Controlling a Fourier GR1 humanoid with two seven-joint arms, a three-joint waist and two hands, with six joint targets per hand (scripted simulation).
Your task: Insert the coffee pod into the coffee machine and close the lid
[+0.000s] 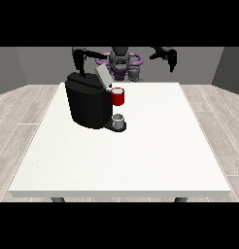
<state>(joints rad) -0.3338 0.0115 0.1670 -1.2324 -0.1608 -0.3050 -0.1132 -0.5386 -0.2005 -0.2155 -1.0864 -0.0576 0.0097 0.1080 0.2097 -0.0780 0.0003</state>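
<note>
Lid of coffee machine stands open, closing judged next; neither hand's finger state can be told.

A wide white counter fills the middle, pale wood-plank floor spreading out on both sides, grey walls closing in behind at the far end.

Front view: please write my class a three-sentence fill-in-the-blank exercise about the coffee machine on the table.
1. The coffee machine is coloured ____.
2. Its lid stands ____.
3. The grey thing sits just below a ____ thing at the machine.
Missing words: black; open; red.
</note>
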